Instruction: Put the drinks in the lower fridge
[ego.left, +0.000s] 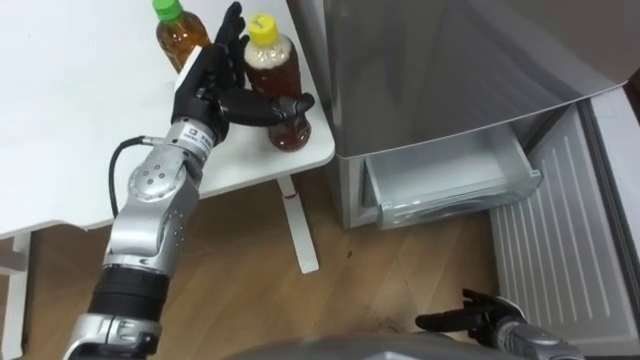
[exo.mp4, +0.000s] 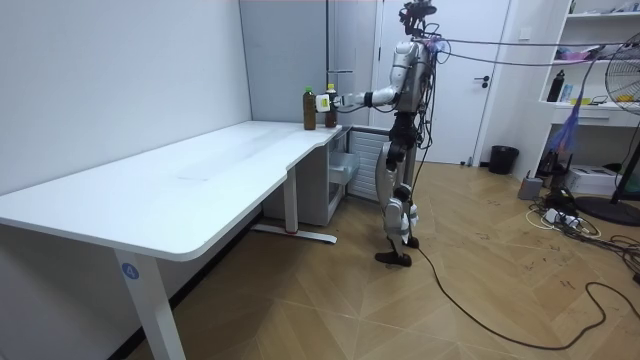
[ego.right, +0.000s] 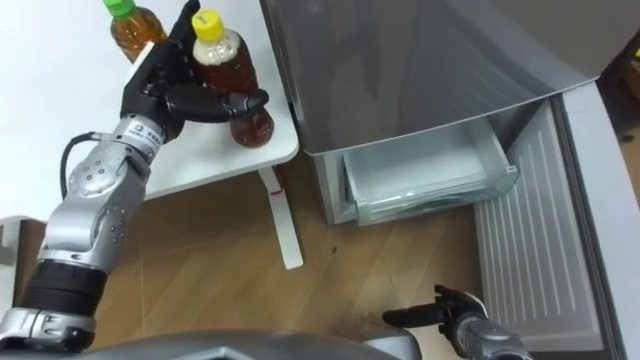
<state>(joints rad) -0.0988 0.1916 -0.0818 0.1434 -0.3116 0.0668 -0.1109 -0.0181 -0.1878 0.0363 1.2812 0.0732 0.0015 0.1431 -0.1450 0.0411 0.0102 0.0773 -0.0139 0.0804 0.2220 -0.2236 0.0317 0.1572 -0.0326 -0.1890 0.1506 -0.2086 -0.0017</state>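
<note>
The upright, yellow-capped plastic bottle of brown tea (ego.left: 275, 62) is found at the corner of the white counter (ego.left: 80, 120), just beside a green-capped tea bottle (ego.left: 180, 35). It is bracketed by the left hand (ego.left: 205, 85), whose fingers are held straight along its left side while the thumb is stretched across its front, not yet curled shut. The relaxed, loosely open right hand (ego.left: 480, 318) is seen low before the grey fridge's open clear drawer (ego.left: 450, 175), well apart, so the left is judged nearer.
</note>
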